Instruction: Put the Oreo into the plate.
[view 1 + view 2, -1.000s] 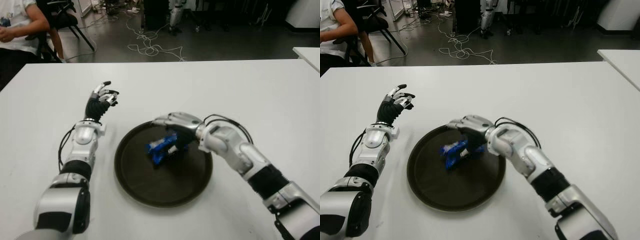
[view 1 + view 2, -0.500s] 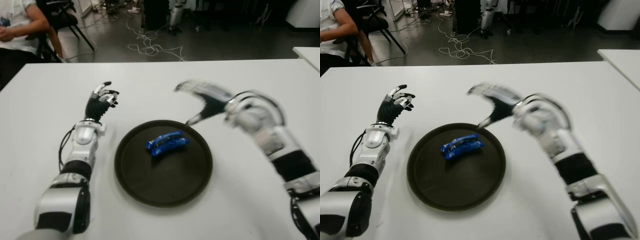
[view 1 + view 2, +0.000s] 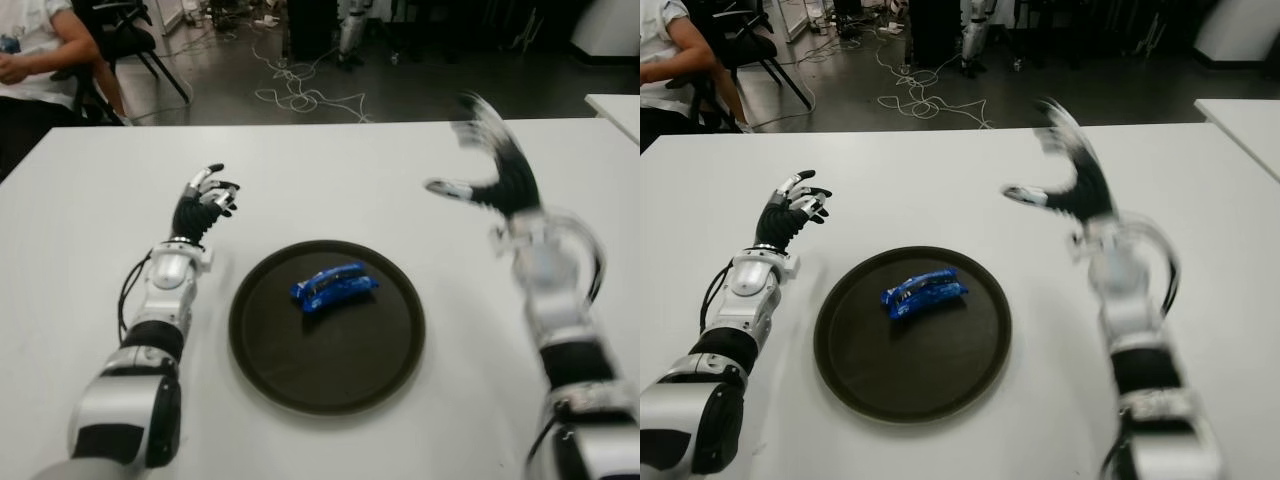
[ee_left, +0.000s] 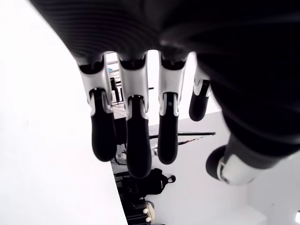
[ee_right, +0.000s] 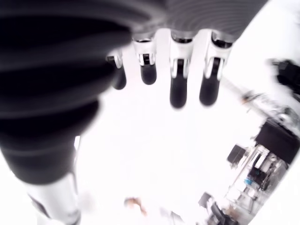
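Observation:
The blue Oreo pack [image 3: 334, 285] lies inside the round dark plate [image 3: 300, 370], a little behind its middle, with no hand touching it. My right hand [image 3: 480, 175] is raised above the table, to the right of and behind the plate, its fingers spread and holding nothing. The right wrist view shows those fingers [image 5: 179, 82] stretched out against a bright, washed-out background. My left hand [image 3: 208, 195] stays to the left of the plate with relaxed fingers [image 4: 133, 136] and nothing in it.
The white table [image 3: 90, 220] spreads around the plate. A seated person [image 3: 30, 45] and a chair are beyond the far left corner. Cables [image 3: 300, 95] lie on the floor behind the table. Another white table's corner [image 3: 615, 105] shows at the right.
My right hand let go of the Oreo pack, which now lies in the plate, and swung up and away to the right. The left hand has not moved.

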Available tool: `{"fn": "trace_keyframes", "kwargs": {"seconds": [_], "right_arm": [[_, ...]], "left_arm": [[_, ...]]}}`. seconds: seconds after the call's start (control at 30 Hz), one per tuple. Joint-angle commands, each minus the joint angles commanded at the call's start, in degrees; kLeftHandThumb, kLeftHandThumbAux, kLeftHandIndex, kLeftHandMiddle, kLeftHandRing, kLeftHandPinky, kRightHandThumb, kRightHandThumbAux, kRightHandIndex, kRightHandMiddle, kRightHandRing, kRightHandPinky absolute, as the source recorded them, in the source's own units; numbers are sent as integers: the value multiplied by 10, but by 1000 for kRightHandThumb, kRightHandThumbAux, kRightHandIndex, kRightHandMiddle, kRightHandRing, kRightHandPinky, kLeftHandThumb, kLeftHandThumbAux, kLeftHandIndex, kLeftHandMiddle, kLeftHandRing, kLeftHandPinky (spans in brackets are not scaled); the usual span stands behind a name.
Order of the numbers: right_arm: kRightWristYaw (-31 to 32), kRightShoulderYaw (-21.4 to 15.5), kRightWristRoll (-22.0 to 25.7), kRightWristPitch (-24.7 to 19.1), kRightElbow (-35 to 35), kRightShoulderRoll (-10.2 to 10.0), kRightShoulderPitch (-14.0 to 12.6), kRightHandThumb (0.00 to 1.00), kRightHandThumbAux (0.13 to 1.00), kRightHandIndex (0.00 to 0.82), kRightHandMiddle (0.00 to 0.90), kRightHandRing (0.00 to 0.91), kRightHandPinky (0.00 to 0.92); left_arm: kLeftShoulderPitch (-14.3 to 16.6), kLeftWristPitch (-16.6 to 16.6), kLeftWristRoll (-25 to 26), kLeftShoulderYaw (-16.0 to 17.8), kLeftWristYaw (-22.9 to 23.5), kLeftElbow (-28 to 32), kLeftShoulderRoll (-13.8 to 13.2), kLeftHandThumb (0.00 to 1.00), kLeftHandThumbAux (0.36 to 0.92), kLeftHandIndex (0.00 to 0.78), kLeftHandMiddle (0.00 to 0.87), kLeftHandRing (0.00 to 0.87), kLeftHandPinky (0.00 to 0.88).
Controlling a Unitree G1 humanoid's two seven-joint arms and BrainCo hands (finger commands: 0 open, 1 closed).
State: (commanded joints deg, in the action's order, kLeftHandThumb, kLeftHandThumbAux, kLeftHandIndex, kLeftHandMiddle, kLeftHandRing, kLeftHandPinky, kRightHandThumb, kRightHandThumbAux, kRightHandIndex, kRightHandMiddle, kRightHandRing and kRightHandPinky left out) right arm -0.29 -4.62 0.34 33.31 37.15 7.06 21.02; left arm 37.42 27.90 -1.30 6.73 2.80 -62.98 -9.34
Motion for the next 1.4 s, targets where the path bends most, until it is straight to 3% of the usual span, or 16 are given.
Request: {"fn": "trace_keyframes", "kwargs": {"seconds": [0.13,0.2,0.37,0.47,0.73,1.4], "right_arm": [[-7,-13,17,-9,20,-18,-2,40,778,172,293,319,375],[-15,-21,22,-17,45,-24,14,47,777,181,303,328,378],[-38,-31,9,-34,144,-11,87,58,754,186,301,325,364],[-42,-29,-4,-35,190,1,104,50,735,181,285,310,347],[-48,-12,-28,-30,228,12,113,25,695,167,263,297,353],[-78,-11,-41,-30,212,10,144,0,763,163,258,292,355]], "left_arm": [[-2,1,4,1,4,1,2,1000,643,182,386,514,496],[-3,0,5,2,5,3,4,1000,643,182,385,515,497],[-5,-6,10,3,15,8,6,1000,642,187,386,519,501],[-4,-8,10,3,16,10,6,1000,643,190,385,518,498],[-3,-8,3,-1,14,9,4,1000,643,182,384,515,490],[-1,-11,2,-5,13,3,2,1000,644,174,384,513,484]]}}
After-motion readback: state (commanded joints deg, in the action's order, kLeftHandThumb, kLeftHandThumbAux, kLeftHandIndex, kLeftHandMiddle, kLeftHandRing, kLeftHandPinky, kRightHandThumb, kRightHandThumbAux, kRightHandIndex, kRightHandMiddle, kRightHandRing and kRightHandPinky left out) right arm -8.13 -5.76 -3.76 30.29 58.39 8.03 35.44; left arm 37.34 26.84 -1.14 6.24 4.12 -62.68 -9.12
